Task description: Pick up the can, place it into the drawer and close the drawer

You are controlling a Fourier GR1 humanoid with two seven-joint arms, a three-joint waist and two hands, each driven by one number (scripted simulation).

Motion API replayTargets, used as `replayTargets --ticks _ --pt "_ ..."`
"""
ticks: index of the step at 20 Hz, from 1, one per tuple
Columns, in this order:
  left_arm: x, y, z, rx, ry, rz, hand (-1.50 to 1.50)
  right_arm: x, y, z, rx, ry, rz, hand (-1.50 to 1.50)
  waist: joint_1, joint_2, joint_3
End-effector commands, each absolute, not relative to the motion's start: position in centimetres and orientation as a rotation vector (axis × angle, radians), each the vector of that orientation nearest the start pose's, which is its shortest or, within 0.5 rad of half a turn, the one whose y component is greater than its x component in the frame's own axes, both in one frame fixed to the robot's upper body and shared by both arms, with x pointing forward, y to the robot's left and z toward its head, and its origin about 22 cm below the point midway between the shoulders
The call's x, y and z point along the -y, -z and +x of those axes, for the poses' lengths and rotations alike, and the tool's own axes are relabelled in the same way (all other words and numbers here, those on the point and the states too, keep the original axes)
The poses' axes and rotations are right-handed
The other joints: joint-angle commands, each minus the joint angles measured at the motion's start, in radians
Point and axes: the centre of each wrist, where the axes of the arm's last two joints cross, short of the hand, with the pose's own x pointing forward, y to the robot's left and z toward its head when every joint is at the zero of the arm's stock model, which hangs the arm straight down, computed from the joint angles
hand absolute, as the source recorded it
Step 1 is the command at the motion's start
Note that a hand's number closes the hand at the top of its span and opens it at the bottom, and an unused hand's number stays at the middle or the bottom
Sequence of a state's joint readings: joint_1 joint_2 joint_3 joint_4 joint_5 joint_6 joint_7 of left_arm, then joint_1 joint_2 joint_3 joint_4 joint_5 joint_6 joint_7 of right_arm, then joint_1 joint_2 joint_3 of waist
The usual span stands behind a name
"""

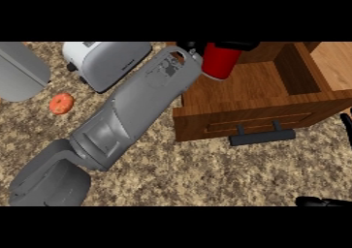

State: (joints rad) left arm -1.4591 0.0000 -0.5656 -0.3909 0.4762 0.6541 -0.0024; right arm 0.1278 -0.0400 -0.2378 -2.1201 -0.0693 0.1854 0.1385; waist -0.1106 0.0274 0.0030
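Note:
My left forearm reaches from the lower left up to the top middle of the head view. Its black left hand [239, 46] is curled round the top of a red can [220, 64]. The can hangs upright over the left part of the open wooden drawer [259, 83], whose inside is bare wood. Facing me is the drawer's front panel with its dark handle [263, 137]. At the right edge my right hand [349, 131] shows only as straight black fingers, resting apart from the drawer.
A white toaster [106, 60] stands at the back, left of the forearm. A grey rounded object [17, 70] lies at the far left, with a small orange-red fruit [61, 103] below it. The speckled counter [207, 169] spreads in front of the drawer.

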Motion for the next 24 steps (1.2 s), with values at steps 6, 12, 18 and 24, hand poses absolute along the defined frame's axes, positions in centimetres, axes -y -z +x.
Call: replayTargets --ticks 6,12,18,24 --pt "0.5 -16.3 42.9 1.768 0.260 0.320 -1.50 29.0 -10.9 18.1 1.884 -0.025 -0.146 -1.50 -0.014 0.003 0.000" --pt "1.0 -18.0 43.1 1.768 0.208 0.351 -1.50 29.0 -11.3 18.3 1.880 -0.068 -0.124 -1.50 -0.030 0.006 0.000" --pt "0.4 -15.8 42.8 1.767 0.169 0.339 -1.50 28.6 -12.8 17.8 1.919 -0.081 -0.217 -1.50 -0.012 0.002 -0.001" --pt "1.0 -17.1 42.7 1.758 0.120 0.296 -1.50 29.3 -14.7 17.7 1.992 -0.308 -0.383 -1.50 -0.010 0.001 -0.001"
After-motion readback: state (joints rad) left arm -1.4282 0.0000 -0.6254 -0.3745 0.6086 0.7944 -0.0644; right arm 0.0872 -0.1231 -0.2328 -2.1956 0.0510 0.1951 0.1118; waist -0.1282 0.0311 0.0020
